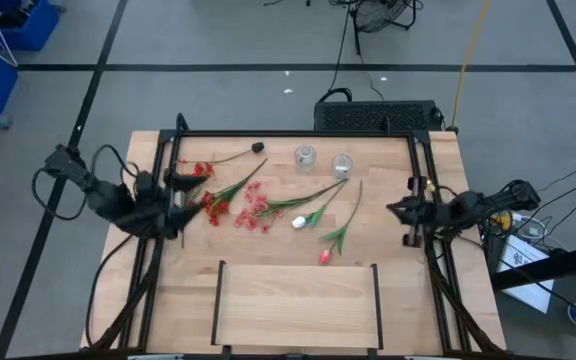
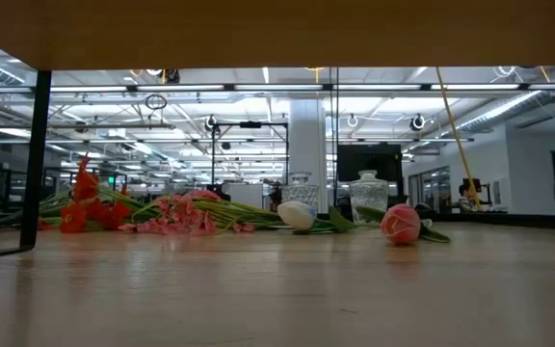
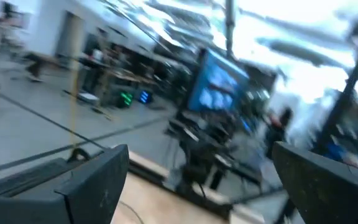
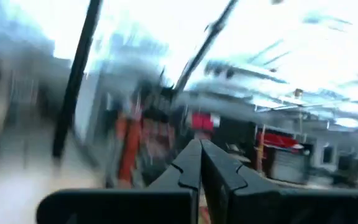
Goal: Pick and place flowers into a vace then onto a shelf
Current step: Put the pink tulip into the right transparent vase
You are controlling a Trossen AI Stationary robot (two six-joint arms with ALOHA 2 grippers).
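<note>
The flowers lie flat on the middle of the table. There is a red spray (image 1: pixel 214 207), a second red spray (image 1: pixel 199 170), a pink spray (image 1: pixel 253 213), a white tulip bud (image 1: pixel 299 222) and a pink-red tulip bud (image 1: pixel 324 257). The low view shows the red spray (image 2: pixel 85 207), the white bud (image 2: pixel 297 214) and the pink-red bud (image 2: pixel 401 224). My left gripper (image 1: pixel 188 198) is open, just left of the red sprays, fingers (image 3: pixel 98 180) wide apart. My right gripper (image 1: pixel 396 210) is shut at the table's right side, away from the flowers. The shelf (image 1: pixel 298 305) sits at the near edge.
Two clear glass vases (image 1: pixel 305 156) (image 1: pixel 342 164) stand upright near the far edge, behind the flowers. A black frame (image 1: pixel 298 133) runs round the table's far and side edges. In the low view the shelf board (image 2: pixel 277 29) spans overhead on its black rails (image 2: pixel 37 164).
</note>
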